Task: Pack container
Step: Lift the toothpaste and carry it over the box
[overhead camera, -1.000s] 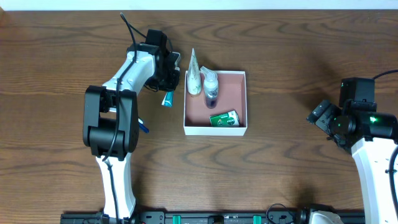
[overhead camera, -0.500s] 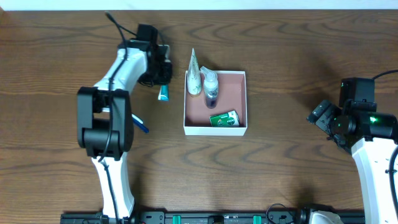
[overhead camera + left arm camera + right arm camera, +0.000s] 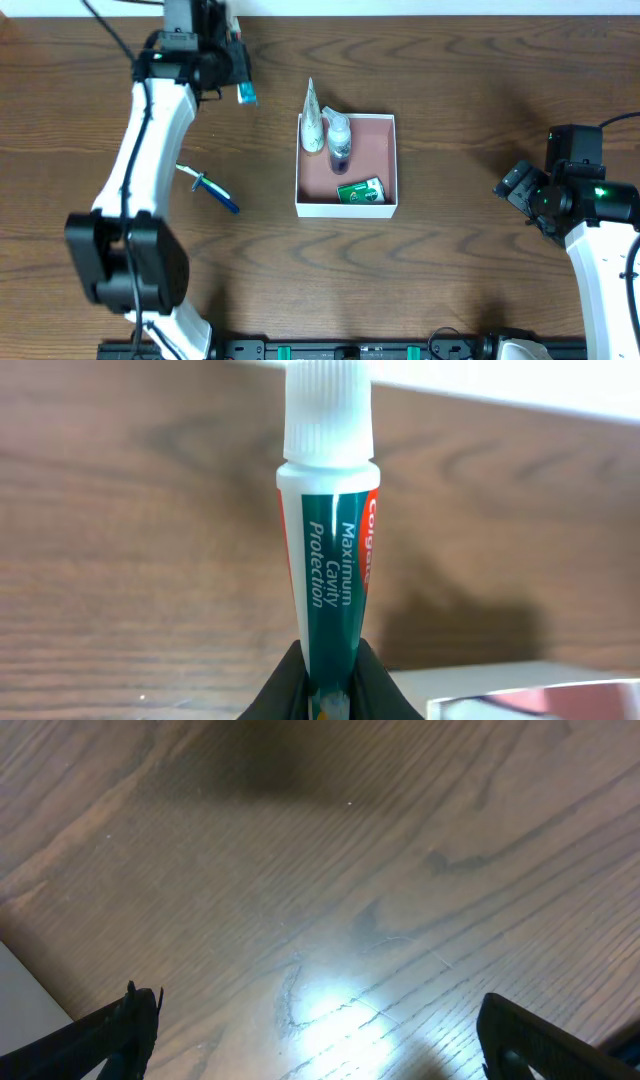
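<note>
Overhead, the container (image 3: 347,209) is seen mid-table, well right of the left gripper (image 3: 238,82). Left wrist: the toothpaste tube (image 3: 335,560) is pinched at its tail and should be lowered onto the container's bare floor. Right wrist: the right gripper (image 3: 320,1010) is spread wide, empty.

A Colgate toothpaste tube (image 3: 330,560), green with a red band and a white ribbed cap, stands upright at frame centre. Its lower end is pinched by the left gripper (image 3: 330,685) at the bottom edge. A brown wooden table (image 3: 120,540) fills the background, with a shadow at right.
</note>
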